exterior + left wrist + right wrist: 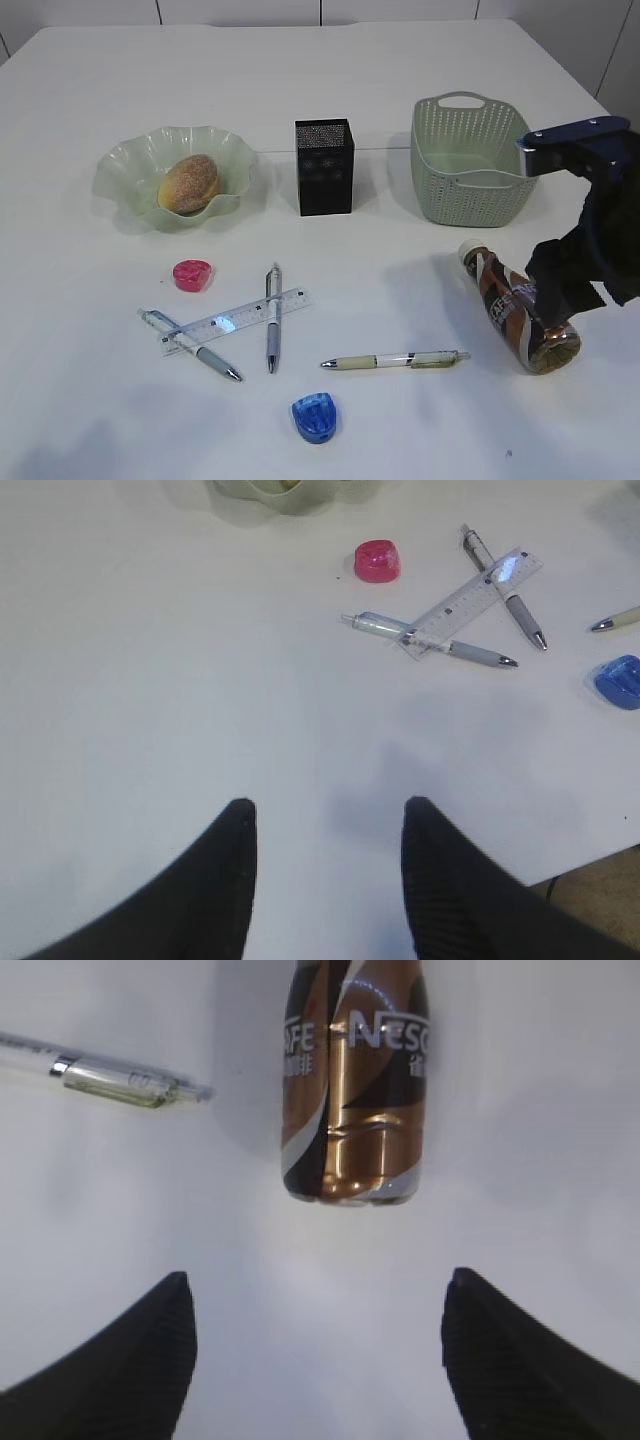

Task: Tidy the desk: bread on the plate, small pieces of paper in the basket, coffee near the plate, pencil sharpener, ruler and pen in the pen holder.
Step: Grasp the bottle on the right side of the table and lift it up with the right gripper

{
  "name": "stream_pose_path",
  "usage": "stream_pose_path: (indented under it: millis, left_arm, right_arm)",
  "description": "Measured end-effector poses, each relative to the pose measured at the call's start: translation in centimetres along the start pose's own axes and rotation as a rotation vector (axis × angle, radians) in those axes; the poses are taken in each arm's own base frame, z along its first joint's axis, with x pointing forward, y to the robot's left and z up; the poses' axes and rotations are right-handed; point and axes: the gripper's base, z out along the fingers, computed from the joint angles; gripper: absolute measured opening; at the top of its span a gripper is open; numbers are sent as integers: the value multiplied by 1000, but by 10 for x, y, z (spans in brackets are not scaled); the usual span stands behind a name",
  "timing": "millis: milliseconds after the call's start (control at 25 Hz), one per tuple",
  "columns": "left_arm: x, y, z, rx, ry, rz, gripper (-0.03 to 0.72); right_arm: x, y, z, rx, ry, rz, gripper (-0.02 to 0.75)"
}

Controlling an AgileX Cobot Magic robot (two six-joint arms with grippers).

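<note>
I see the coffee (pixel 518 313) lying on its side on the desk (pixel 400 420), in front of the basket (pixel 465 160), far from the plate (pixel 125 170). My right gripper (pixel 315 1345) is just past its bottom end, spread wide, holding nothing. The bread (pixel 189 183) sits in the plate. My left gripper (pixel 328 865) is partly spread over bare desk.

Between black fingers (pixel 120 1360), a brown coffee bottle (pixel 356 1090) with white swirl label lies on the white desk (pixel 400 430), beyond it a pale green woven-pattern basket (pixel 465 160).
</note>
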Motion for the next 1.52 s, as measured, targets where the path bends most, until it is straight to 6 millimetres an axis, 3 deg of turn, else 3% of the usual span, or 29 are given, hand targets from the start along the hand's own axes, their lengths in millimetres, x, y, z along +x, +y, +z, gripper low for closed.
stream_pose_path:
  millis: [880,1520]
  left_arm:
    - [-2,0,0,3,-25,0,330]
    - [-2,0,0,3,-25,0,330]
  right_arm:
    - [-17,-25,44,-67,14,23,594]
    - [-22,-24,75,-78,29,25,594]
